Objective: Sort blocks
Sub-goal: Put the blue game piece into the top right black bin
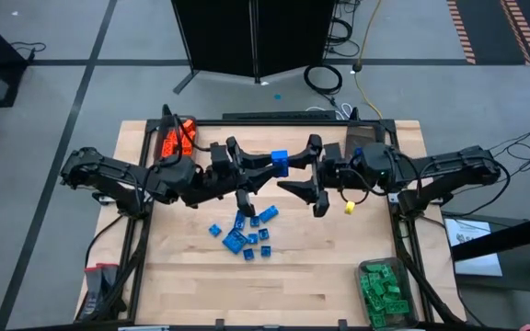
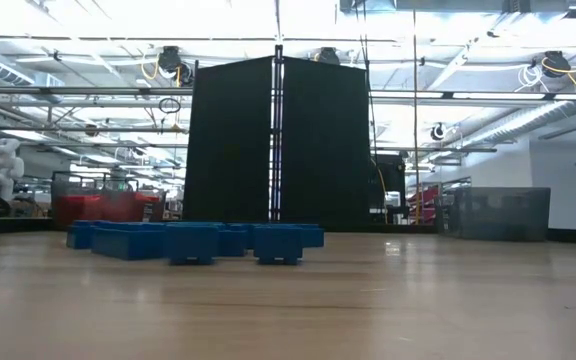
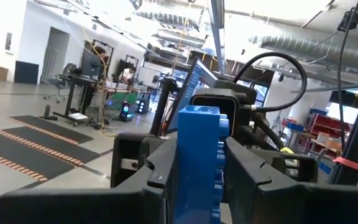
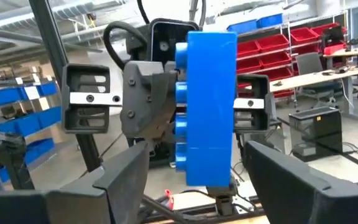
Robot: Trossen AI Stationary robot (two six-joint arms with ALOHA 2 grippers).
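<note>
Two dark grippers meet above the middle of the light wooden table (image 1: 182, 285), held up off its surface. Nearest the table's front edge, a translucent grey rectangular bin of green studded bricks (image 1: 383, 291) sits at the front right corner. Further in, a loose cluster of small blue plastic studded bricks (image 1: 245, 234) lies on the bare wood just in front of the grippers; in the low view these show as a row of blue blocks resting on the tabletop. A single small yellow piece (image 1: 348, 208) hangs on the right arm's cable, up off the table, near the right gripper.

Beyond the cluster, the left gripper (image 1: 267, 168) is clamped on a blue studded brick (image 1: 280, 162), its fingers (image 3: 148, 174) pressed against both sides of the brick, which stands upright between them. The right gripper (image 1: 306, 175) faces it from the other side with its fingers (image 4: 126, 171) spread apart on either side of the same brick; I cannot tell whether they touch it.

Farther back, at the rear left corner, a second grey bin holding orange bricks (image 1: 177, 136) stands beside the left arm. Behind the table stands a tall black panel (image 2: 276, 145).
</note>
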